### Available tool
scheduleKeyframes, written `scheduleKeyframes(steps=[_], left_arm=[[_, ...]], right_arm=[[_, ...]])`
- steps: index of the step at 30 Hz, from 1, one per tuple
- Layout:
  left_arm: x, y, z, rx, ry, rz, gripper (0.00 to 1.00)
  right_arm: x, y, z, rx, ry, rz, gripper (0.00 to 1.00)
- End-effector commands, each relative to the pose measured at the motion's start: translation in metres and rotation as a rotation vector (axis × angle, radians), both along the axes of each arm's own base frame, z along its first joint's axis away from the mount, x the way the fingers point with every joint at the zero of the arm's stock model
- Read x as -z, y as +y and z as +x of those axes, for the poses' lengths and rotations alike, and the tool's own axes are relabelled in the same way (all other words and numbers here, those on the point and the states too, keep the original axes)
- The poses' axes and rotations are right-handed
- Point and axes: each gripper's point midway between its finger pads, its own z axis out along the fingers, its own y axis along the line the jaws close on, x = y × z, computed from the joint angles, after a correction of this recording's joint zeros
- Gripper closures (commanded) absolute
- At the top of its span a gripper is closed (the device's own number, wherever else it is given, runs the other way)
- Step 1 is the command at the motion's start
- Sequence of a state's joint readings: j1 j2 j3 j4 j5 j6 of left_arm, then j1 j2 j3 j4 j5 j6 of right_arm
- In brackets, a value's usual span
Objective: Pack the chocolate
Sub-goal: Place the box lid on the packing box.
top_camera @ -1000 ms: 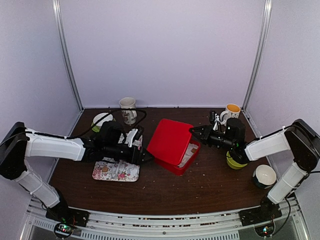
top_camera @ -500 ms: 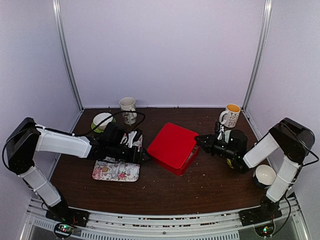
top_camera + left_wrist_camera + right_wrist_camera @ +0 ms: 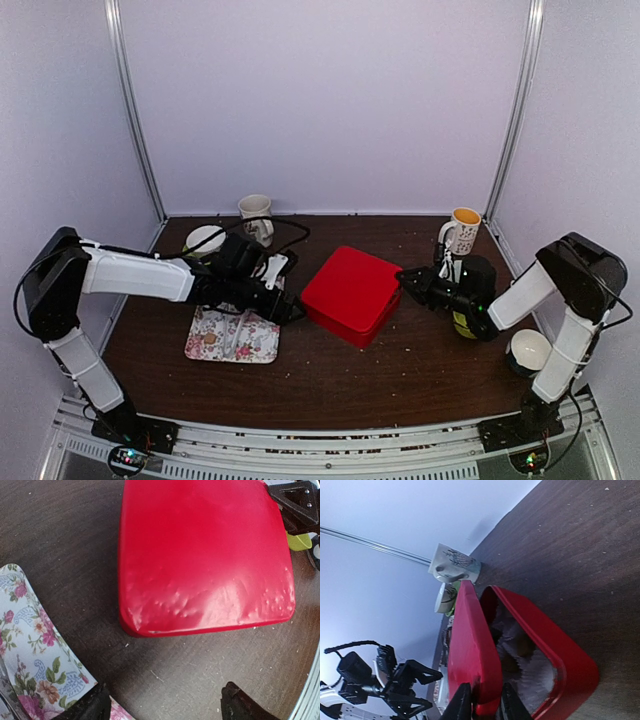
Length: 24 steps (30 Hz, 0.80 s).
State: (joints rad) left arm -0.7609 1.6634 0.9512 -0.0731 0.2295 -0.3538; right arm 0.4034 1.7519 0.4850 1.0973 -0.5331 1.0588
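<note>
The red box (image 3: 350, 292) stands mid-table, its lid (image 3: 470, 645) lowered almost shut over the base (image 3: 560, 650). My right gripper (image 3: 403, 280) is shut on the lid's right edge; the right wrist view shows its fingers (image 3: 462, 702) pinching that edge. Through the gap I see white crumpled paper (image 3: 542, 672) with a dark chocolate piece (image 3: 508, 663) and a tan one (image 3: 524, 645). My left gripper (image 3: 288, 310) is open and empty just left of the box, low over the table (image 3: 167, 710). A small tan piece (image 3: 210, 338) lies on the floral tray (image 3: 255, 345).
Metal tongs (image 3: 235, 335) lie on the tray. A white floral mug (image 3: 257, 215) and a white-green bowl (image 3: 203, 240) stand at the back left. A yellow-lined mug (image 3: 463, 228), a green cup (image 3: 465, 325) and a white bowl (image 3: 530, 350) stand at the right.
The lid has come down from steeply tilted to almost flat on the box, with my right gripper lowering along with it. My left gripper has shifted slightly beside the box.
</note>
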Motion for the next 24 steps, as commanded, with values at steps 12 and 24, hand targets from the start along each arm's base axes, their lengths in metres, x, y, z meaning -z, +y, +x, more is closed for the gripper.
scheduleKeyframes(steps=[12,24], left_arm=[[0.014,-0.024,0.035,-0.014,-0.041,0.016,0.27],[0.015,-0.028,0.037,-0.011,-0.025,-0.004,0.27]], right_arm=[[0.026,-0.026,0.011,0.05,0.025,-0.231,0.62],[0.008,-0.03,0.02,-0.004,-0.027,-0.394,0.32]])
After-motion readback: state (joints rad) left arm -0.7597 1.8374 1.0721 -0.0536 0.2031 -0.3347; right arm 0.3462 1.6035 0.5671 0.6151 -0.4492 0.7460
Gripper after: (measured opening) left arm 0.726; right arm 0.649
